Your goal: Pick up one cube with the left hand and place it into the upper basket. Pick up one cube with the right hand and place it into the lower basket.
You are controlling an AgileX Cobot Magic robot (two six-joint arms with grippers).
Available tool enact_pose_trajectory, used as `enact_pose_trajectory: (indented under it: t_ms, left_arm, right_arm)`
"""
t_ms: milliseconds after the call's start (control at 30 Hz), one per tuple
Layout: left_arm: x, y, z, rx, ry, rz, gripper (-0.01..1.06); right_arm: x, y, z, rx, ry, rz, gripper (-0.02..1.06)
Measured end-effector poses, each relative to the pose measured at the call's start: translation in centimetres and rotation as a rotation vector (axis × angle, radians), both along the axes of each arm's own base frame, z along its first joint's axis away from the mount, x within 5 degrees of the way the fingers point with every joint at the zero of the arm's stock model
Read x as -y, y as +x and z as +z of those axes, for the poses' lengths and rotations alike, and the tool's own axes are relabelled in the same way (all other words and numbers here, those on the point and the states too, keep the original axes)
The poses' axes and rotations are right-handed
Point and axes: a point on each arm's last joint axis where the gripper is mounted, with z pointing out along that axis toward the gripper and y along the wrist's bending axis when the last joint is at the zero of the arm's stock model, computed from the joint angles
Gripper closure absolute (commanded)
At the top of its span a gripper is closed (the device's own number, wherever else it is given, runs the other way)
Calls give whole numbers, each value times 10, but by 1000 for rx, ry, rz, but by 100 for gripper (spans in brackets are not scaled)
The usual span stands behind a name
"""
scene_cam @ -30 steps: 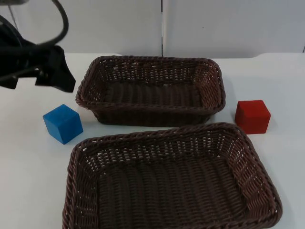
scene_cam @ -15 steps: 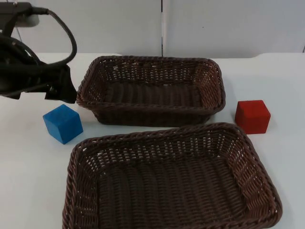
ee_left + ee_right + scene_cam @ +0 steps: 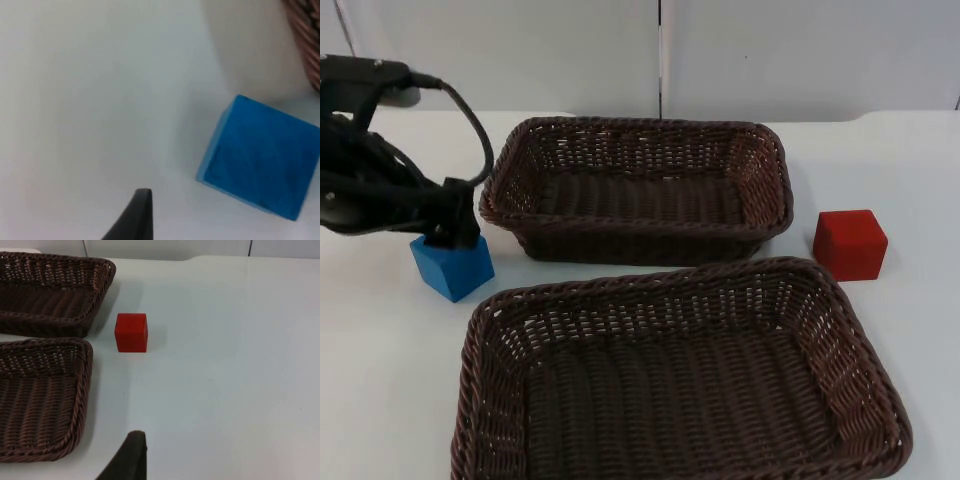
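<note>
Left gripper over the blue cube; right arm waiting.

Top view: I see the left gripper [image 3: 450, 232] directly above the blue cube [image 3: 453, 265], beside the upper basket [image 3: 638, 188]; I cannot tell its finger opening. The red cube [image 3: 850, 243] sits to the right of the upper basket, behind the lower basket's right end.
Left wrist view: the blue cube [image 3: 260, 157] lies just beside the fingertip [image 3: 134, 220].
Right wrist view: the red cube [image 3: 131, 332] rests apart from both baskets.

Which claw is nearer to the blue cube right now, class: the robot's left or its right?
Left. The left claw is right over the blue cube, beside the upper basket. The right claw waits well back across the table, with the red cube ahead of it.
</note>
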Motion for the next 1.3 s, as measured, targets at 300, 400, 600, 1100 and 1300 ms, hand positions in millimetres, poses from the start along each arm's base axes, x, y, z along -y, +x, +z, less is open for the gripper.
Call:
enact_pose_trajectory:
  t_ms: [300,400,600,1100,1300]
  left_arm:
    - [-1,10,-18,3,72,-70,0]
    - [1,19,-23,-10,78,-91,0]
    - [4,28,-29,-41,75,-114,0]
    - [5,34,-53,-109,80,-136,0]
    - [5,34,-53,-108,83,-140,0]
  right_arm:
    - [0,0,0,0,0,0,-1]
    - [0,0,0,0,0,0,-1]
    - [0,0,0,0,0,0,-1]
    - [0,0,0,-1,9,-5,-1]
    - [0,0,0,-1,9,-5,-1]
